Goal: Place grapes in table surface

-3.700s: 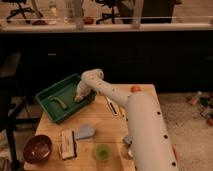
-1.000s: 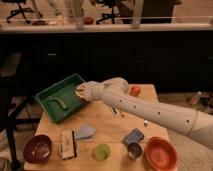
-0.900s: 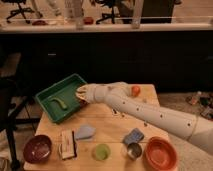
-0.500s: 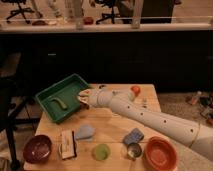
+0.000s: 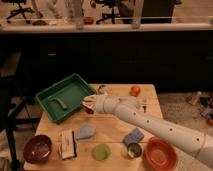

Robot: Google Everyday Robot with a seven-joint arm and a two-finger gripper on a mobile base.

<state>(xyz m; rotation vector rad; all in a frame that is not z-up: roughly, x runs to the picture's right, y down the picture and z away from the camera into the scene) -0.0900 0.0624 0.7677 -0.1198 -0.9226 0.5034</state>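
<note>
Broadly, the square light-coloured wooden plank counter (image 5: 107, 125) carries everything, and bare boards lie open at its middle. The robot's long white arm (image 5: 150, 122) reaches across it from the right. A green rectangular plastic tray (image 5: 75, 85) sits at the far left corner, with a curved green vegetable (image 5: 59, 103) inside. An orange bowl (image 5: 160, 152) and a dark red bowl (image 5: 37, 148) stand at the near corners, and a smooth round orange-red fruit (image 5: 135, 90) rests near the far edge.

The gripper (image 5: 89, 103) is at the tray's right rim, raised well above the boundary between tray and counter, with its fingers drawn together. Whether anything is pinched between them cannot be told.

The dark reddish-purple grapes are not plainly identifiable. A small dark lump (image 5: 103, 89) at the fingertips, by the tray's right rim, may be them; this is unconfirmed.

Handling assessment: such a cluster would be light, lumpy and soft-skinned, prone to crushing or shedding berries. It is best gripped gently across the widest part of the bunch, not by a single berry, and set down low rather than dropped.
</note>
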